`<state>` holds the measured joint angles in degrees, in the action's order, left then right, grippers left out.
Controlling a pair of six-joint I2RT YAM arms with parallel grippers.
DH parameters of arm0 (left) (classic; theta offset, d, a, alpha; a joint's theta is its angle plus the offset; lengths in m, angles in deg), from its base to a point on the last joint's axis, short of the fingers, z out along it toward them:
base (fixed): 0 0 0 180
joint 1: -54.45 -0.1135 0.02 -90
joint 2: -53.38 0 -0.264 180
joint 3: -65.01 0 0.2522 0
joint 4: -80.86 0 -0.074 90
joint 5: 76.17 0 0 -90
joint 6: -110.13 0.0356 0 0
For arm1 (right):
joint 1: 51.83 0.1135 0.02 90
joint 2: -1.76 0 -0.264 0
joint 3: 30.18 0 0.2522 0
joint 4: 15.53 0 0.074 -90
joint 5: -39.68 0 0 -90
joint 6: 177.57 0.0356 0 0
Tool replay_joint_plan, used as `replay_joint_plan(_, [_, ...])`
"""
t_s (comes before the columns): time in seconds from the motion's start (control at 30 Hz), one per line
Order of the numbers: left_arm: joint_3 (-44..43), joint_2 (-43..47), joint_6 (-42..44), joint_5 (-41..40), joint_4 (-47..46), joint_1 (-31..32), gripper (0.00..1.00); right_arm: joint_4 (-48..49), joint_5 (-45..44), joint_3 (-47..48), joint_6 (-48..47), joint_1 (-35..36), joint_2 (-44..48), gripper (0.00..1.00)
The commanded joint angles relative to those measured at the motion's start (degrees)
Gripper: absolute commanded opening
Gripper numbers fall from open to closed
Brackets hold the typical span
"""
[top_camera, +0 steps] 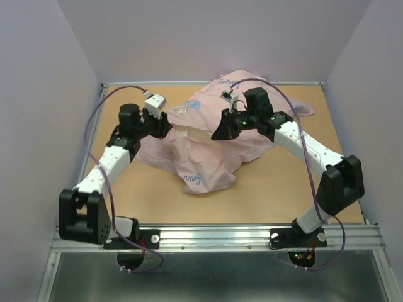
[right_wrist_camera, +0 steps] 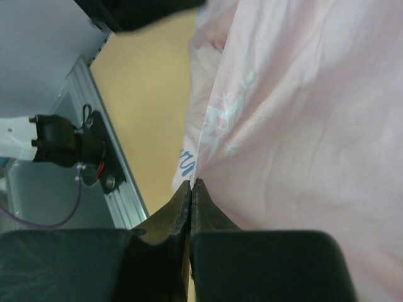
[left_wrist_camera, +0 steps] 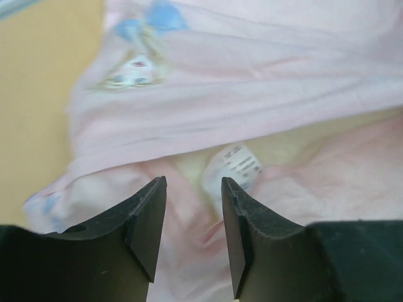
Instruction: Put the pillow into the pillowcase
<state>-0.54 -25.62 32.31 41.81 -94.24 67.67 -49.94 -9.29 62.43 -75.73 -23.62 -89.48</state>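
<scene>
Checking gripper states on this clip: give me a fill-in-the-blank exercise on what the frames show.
1. The left fingers are ___, with nothing between them.
2. The right fingers are ___ on an edge of the pillowcase.
3. The side of the pillowcase facing up is mostly ___.
Missing words: open; closed; pink.

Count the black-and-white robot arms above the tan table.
2. The left arm reaches from near left to the pale pink fabric pillowcase; the right arm from near right onto its middle. None appears hidden.
</scene>
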Motion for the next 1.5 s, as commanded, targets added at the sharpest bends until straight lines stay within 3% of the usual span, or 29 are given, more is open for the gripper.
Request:
replay_joint_plan(0.0, [-2.62,13.42,-4.63,4.45,7.25,-3.54,0.52,2.10,8.88,-3.00,0.21,1.15,-1.30,0.01])
replay_joint_plan(0.1, [-1.48,15.80,-3.14,3.48,19.54,-4.33,0.53,3.50,10.37,-2.04,1.43,2.38,-4.19,0.01])
replay_joint_plan(0.17, [0.19,14.50,-3.74,3.39,22.04,-4.25,0.53,4.73,10.82,-0.64,2.84,3.26,-6.13,0.01])
replay_joint_plan(0.27, [2.74,10.20,-5.15,4.17,22.66,-4.25,0.50,5.09,11.00,0.86,3.19,4.49,-7.54,0.01])
replay_joint_plan(0.4, [1.44,-2.87,-11.03,8.13,17.41,-4.25,0.40,5.00,11.96,2.01,3.89,4.84,-8.60,0.00])
replay_joint_plan(0.5, [-3.83,-12.44,-15.17,10.07,9.50,-3.64,0.34,4.82,13.19,1.92,4.60,4.93,-8.87,0.01])
replay_joint_plan(0.67, [-21.58,-28.46,-23.33,16.63,0.27,-2.05,0.26,4.82,13.37,2.10,6.09,4.93,-7.46,0.00])
replay_joint_plan(0.73, [-27.36,-30.59,-26.58,18.85,-5.86,-1.35,0.26,4.91,13.63,2.19,7.15,4.93,-7.37,0.01])
replay_joint_plan(0.83, [-36.06,-34.11,-29.67,21.22,-6.70,-0.38,0.26,5.18,11.45,2.97,7.94,5.89,-8.77,0.01])
replay_joint_plan(0.97, [-40.59,-32.55,-27.93,25.80,-0.12,-1.34,0.26,5.18,8.54,7.89,9.69,6.16,-13.34,0.01])
replay_joint_plan(1.2, [-24.52,-20.33,-21.76,26.33,4.29,-1.52,0.26,5.44,1.34,11.85,10.31,4.93,-11.42,0.01])
replay_joint_plan(1.37, [-15.46,-14.17,-24.92,17.56,5.60,-2.14,0.40,5.53,-5.60,10.98,11.27,1.60,-8.96,0.01])
replay_joint_plan(1.47, [-10.46,-8.38,-28.17,6.51,4.83,-2.84,0.49,5.61,-7.11,9.05,13.03,-0.43,-8.43,0.01])
